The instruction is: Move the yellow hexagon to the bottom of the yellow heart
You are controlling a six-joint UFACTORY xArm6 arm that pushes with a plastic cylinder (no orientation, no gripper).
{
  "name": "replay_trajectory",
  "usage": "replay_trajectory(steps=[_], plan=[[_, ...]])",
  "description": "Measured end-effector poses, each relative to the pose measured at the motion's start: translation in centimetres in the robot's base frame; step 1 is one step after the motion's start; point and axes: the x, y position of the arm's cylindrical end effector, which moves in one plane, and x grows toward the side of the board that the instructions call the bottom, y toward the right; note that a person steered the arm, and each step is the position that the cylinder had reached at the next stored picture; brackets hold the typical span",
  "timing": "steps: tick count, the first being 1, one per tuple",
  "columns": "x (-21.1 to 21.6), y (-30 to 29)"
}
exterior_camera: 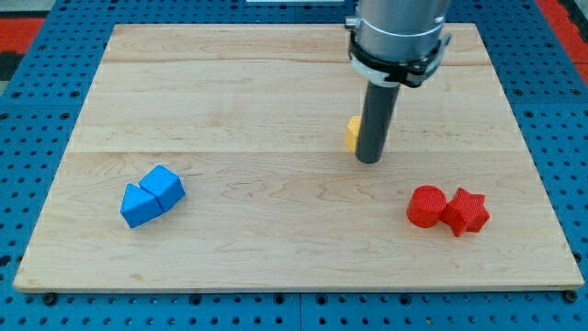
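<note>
A yellow block (352,133) shows only as a small sliver at the left side of my rod, right of the board's middle; the rest is hidden behind the rod, so its shape cannot be made out. No second yellow block shows. My tip (368,160) rests on the board, just below and to the right of that yellow sliver, touching or nearly touching it.
A blue triangle (137,206) and a blue cube (166,187) touch each other at the view's lower left. A red cylinder (426,205) and a red star (467,211) touch at the lower right. The wooden board (230,92) lies on a blue pegboard.
</note>
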Motion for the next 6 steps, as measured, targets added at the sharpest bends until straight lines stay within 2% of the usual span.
replay_trajectory(steps=[1, 2, 4, 5, 6], plan=[[-0.2, -0.7], [-3.2, -0.6], [-8.4, 3.9], [-6.9, 2.7], [-7.5, 2.0]])
